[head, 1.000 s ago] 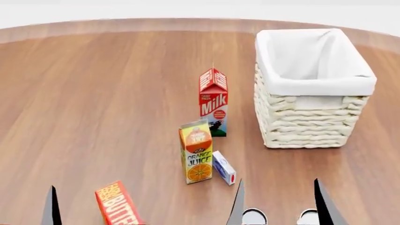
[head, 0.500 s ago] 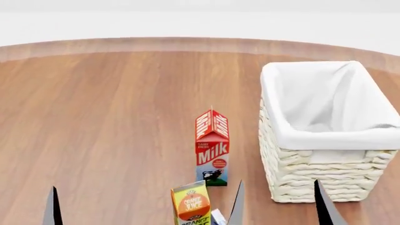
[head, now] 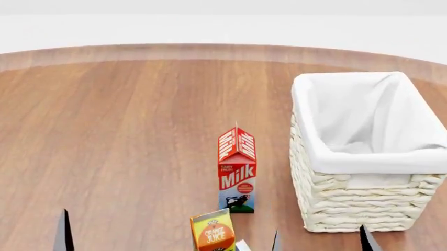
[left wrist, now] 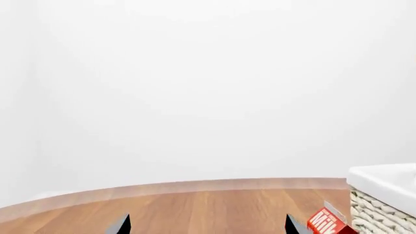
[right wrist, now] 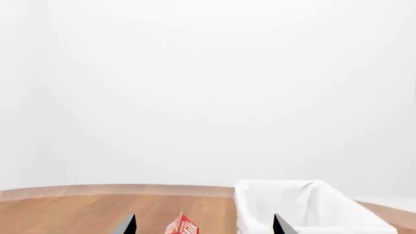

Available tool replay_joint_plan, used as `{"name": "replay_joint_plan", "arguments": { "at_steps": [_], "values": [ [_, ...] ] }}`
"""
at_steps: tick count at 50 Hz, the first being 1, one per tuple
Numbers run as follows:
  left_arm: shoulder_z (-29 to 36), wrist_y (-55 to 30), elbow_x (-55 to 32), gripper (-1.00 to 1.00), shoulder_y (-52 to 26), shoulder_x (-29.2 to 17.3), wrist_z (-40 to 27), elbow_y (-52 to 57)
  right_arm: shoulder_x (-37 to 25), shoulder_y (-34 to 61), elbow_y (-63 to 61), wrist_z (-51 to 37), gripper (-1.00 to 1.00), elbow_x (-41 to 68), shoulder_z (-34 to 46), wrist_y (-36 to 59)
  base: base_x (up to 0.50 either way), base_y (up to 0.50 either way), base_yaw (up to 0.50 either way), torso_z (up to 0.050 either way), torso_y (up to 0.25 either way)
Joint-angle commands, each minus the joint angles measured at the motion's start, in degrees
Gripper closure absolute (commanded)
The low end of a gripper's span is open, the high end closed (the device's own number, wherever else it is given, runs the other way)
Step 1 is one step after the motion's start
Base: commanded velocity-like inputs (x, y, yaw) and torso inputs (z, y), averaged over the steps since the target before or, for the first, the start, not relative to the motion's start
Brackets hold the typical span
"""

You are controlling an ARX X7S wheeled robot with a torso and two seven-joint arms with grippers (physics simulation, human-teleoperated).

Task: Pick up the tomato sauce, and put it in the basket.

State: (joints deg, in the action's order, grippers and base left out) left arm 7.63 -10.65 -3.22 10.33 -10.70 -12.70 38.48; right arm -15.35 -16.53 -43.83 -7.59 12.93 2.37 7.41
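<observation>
The tomato sauce can is out of view in every frame. The cream wicker basket [head: 356,204] with white cloth lining stands on the wooden table at the right; it is upright and its inside looks empty. It also shows in the left wrist view [left wrist: 383,204] and the right wrist view [right wrist: 305,207]. My right gripper [head: 319,243] is open and empty at the bottom edge, in front of the basket. Its tips stand wide apart in the right wrist view [right wrist: 204,225]. My left gripper [left wrist: 206,225] is open and empty; only one fingertip [head: 64,232] shows in the head view.
A red-and-white milk carton [head: 237,172] stands left of the basket, also in the wrist views [left wrist: 328,223] [right wrist: 182,226]. An orange juice carton [head: 213,232] stands nearer, cut off by the bottom edge, with a small white box [head: 242,246] beside it.
The head view has tilted up, so everything slid down the frame. The butter box and two silver can tops at the bottom edge have left the view. The gripper tips sit lower.
</observation>
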Motion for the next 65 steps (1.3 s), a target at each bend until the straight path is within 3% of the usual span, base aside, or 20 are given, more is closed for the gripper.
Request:
{"name": "replay_joint_plan", "arguments": {
  "at_steps": [1,20,40,62,65],
  "values": [
    [0.3,0.2,-0.2,-1.0,-0.5,-0.4,-0.5,-1.3,-3.0,-10.1,-0.3,0.6,-1.0,0.1,-3.8,-2.9,0.0,0.0,0.0,0.0,0.0],
    [0.8,-0.1,0.4,-1.0,-0.4,-1.2,-1.8,-0.8,-0.1,-23.4,5.6,0.3,-1.0,1.4,-6.7,-12.2,0.0,0.0,0.0,0.0,0.0],
    [2.0,-0.2,0.5,-1.0,-0.5,-1.7,-2.5,-1.2,2.2,-20.3,20.1,1.7,-1.0,-1.0,-3.1,-17.6,0.0,0.0,0.0,0.0,0.0],
    [2.5,0.0,-0.2,-1.0,-0.7,-2.6,-3.5,-1.3,2.7,-17.9,27.4,1.3,-1.0,-2.8,-0.2,-19.5,0.0,0.0,0.0,0.0,0.0],
    [3.1,0.1,0.0,-1.0,-1.1,-2.7,-3.6,-2.1,3.6,-15.6,33.0,1.7,-1.0,-3.1,0.9,-20.7,0.0,0.0,0.0,0.0,0.0]
  ]
}}
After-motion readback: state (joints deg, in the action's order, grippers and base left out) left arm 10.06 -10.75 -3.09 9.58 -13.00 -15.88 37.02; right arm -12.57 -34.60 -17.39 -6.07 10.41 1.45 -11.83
